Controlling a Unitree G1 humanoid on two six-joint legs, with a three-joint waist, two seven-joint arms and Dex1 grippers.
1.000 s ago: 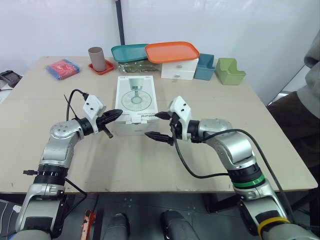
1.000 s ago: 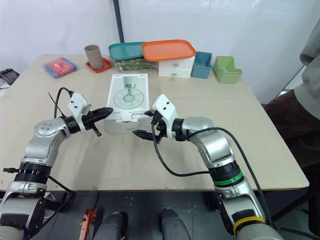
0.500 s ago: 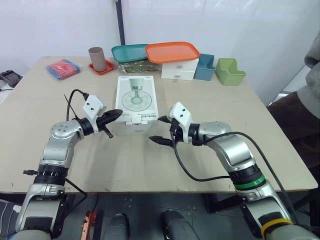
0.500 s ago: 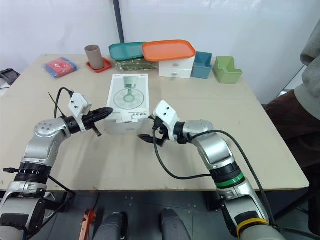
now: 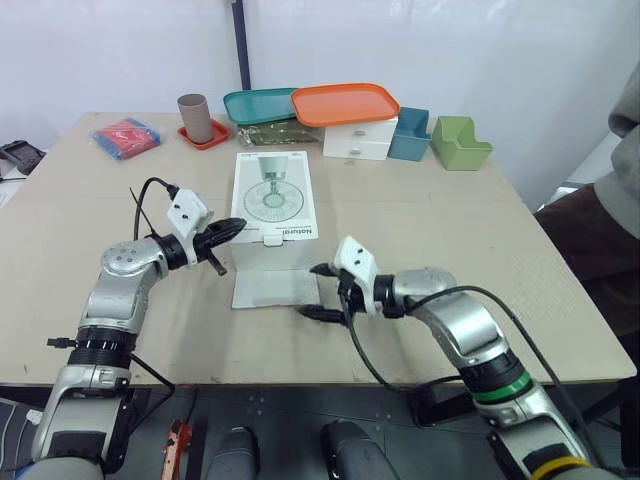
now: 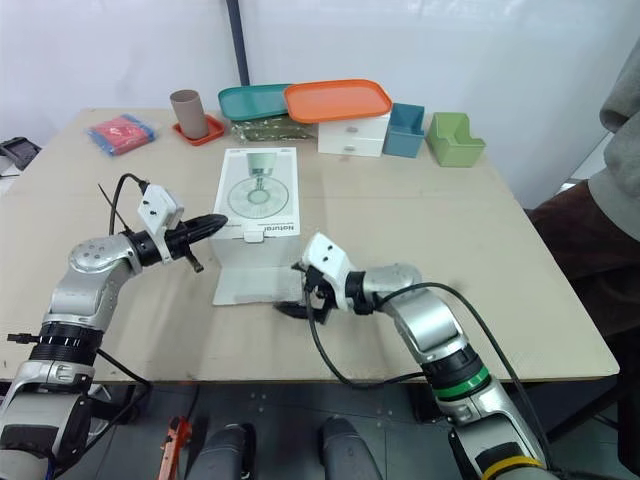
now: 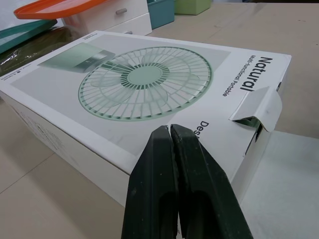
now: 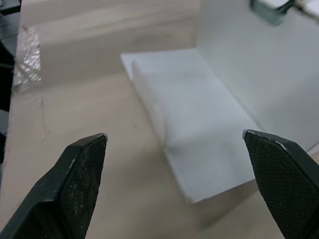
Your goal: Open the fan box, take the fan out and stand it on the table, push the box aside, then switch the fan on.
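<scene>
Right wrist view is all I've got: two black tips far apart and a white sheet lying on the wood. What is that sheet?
Observer: It's the end flap of the fan box, folded down flat on the table. The right gripper is open at the flap's right edge.
Operator: And what's the other arm up to?
Observer: The left gripper is shut, its tips at the box's near left corner, level with the top face that carries a printed picture of a pale green fan.
</scene>
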